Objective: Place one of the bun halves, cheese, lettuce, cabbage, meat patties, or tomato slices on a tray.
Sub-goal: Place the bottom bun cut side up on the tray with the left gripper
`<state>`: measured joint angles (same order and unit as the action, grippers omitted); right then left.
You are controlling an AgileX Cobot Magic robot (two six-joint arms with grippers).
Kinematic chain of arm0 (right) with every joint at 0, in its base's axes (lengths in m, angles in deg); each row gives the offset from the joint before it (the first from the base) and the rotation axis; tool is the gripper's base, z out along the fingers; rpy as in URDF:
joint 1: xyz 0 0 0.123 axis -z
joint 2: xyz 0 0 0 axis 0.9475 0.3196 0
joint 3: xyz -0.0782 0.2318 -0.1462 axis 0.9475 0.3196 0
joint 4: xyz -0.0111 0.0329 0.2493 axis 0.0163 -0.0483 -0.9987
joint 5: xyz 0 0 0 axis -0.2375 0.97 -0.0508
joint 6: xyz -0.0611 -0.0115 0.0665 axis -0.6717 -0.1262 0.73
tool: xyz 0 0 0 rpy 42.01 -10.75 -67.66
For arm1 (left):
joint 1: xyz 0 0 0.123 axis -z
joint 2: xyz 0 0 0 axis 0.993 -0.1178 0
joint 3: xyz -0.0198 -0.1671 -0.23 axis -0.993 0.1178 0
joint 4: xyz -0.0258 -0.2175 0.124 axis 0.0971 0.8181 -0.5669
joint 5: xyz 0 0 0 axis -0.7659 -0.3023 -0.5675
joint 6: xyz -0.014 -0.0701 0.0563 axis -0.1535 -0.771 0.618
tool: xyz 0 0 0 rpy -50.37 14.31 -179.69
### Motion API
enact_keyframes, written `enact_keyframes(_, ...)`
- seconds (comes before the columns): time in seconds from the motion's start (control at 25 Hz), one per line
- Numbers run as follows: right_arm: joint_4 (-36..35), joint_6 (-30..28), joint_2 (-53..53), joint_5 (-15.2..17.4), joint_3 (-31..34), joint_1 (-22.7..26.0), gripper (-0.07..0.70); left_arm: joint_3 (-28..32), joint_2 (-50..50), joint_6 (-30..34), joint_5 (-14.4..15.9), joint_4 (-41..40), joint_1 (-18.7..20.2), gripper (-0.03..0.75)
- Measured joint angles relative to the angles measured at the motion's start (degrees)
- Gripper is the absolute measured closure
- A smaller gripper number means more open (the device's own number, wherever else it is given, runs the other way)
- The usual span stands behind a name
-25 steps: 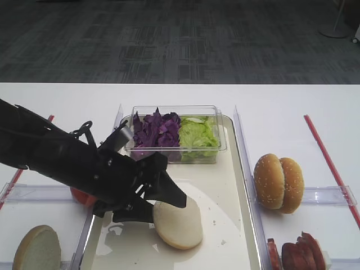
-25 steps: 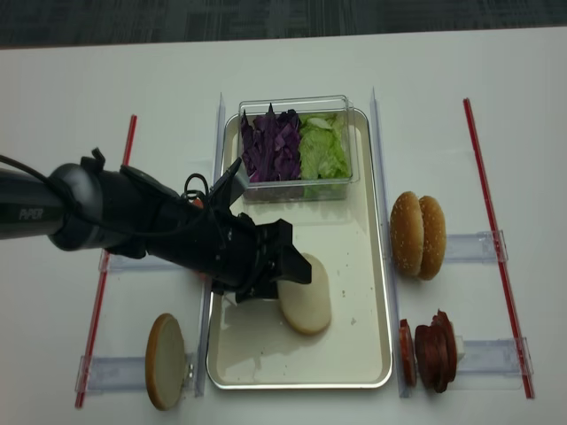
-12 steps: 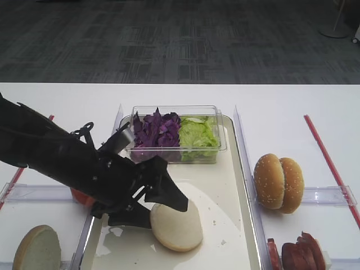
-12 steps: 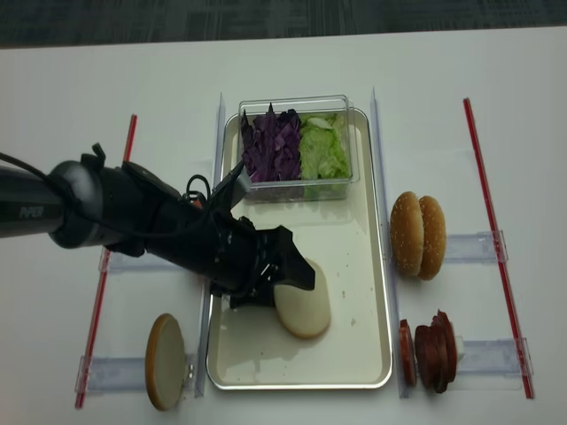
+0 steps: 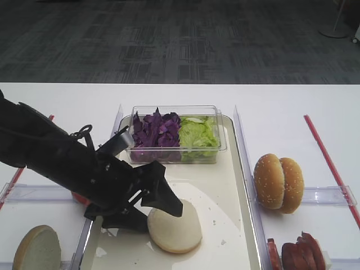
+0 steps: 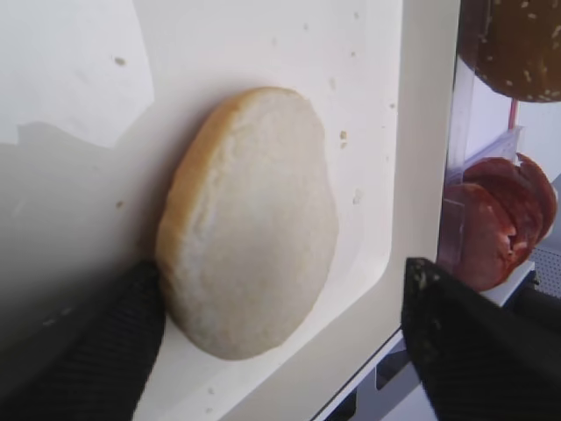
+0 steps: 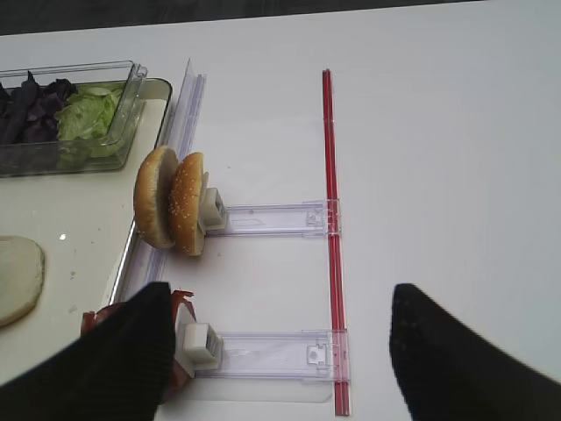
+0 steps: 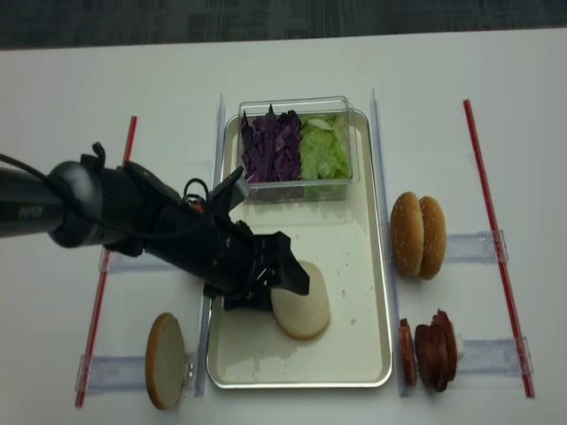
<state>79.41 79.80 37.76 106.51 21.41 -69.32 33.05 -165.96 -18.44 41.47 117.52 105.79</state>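
Observation:
A flat pale cream bun half [image 5: 175, 228] [image 8: 301, 311] lies on the long cream-white tray [image 5: 220, 179] [image 8: 356, 282]. My left gripper [image 5: 163, 216] [image 8: 282, 294] is open at the bun's left edge, low over the tray. In the left wrist view the bun half [image 6: 254, 228] rests flat between the wide-apart fingers [image 6: 96, 351], one of which sits against its rim. The right gripper [image 7: 280, 351] is open and empty over a clear rack on the white table. Cabbage [image 5: 154, 129] and lettuce [image 5: 197, 134] fill a clear box. Meat patties [image 8: 434, 350] stand at the right.
The clear box [image 8: 297, 146] stands on the tray's far end. Two sesame buns [image 5: 278, 183] [image 7: 171, 202] stand on edge in a rack right of the tray. Another bun half [image 8: 166, 360] stands left of the tray. Red strips [image 8: 496, 239] mark both table sides.
The left gripper's jaws have opened wider and let go of the bun half, which has dropped from a tilt to lie flat on the tray. The left arm has drawn back slightly.

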Motion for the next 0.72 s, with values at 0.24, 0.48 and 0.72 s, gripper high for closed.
enact_keyframes(0.24,0.0,0.0,0.0,0.0,0.0,0.0,0.095,-1.1,2.1,-4.0,-0.8,-6.0,-0.2,0.187)
enact_keyframes(0.48,0.0,0.0,0.0,0.0,0.0,0.0,0.095,-4.5,4.1,-12.2,0.4,-16.6,-0.4,0.187)
enact_keyframes(0.72,0.0,0.0,0.0,0.0,0.0,0.0,0.095,-5.1,6.7,-17.8,2.7,-23.8,-0.4,0.187)
